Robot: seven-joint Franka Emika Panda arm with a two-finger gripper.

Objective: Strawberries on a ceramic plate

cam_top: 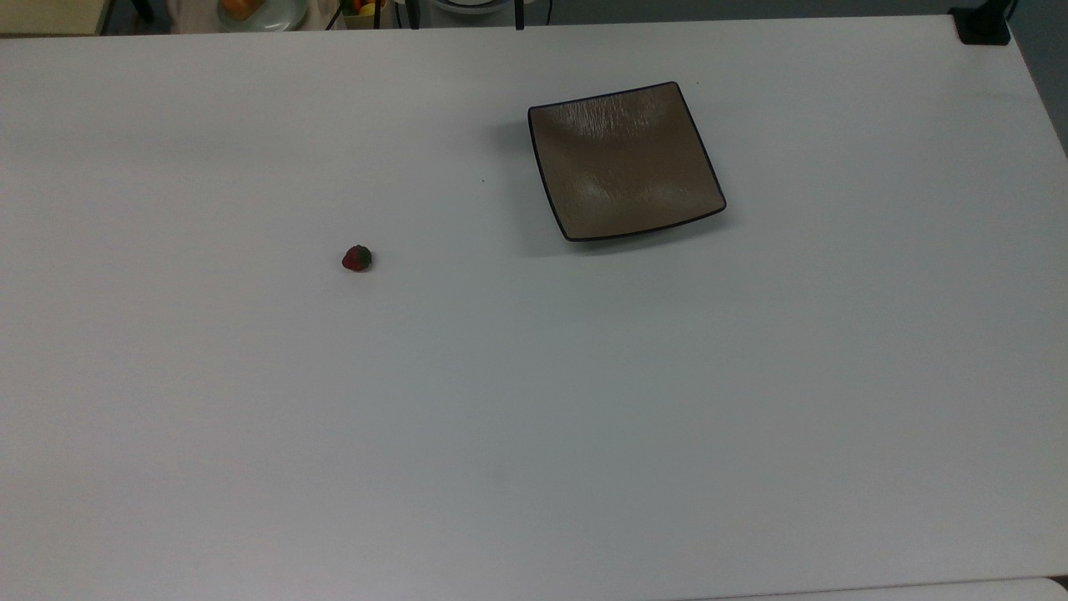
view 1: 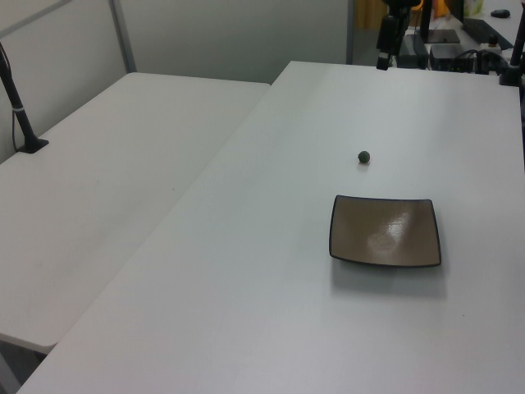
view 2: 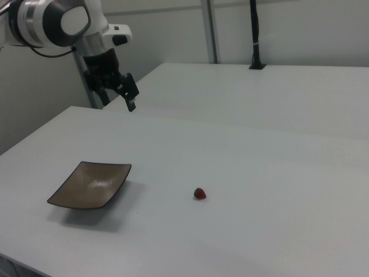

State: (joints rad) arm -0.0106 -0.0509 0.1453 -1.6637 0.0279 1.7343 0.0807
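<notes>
On the plain white table (cam_top: 534, 417), nothing sits between the tiny red strawberry with its dark green cap (cam_top: 356, 259) and the square glossy brown ceramic plate (cam_top: 626, 163), well apart. The black end effector (view 2: 128, 95) hangs above the table's far edge in the right view, holding nothing; it is fully open.

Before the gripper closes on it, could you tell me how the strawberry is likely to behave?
The strawberry is tiny and rounded, lying loose on the smooth white table, so it may roll or skid if nudged. It is probably very light. Its tapered shape could slip from flat fingers.

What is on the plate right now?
Nothing: the plate is bare in all three views. The strawberry lies apart from it on the table. What is beneath the plate is hidden.
</notes>
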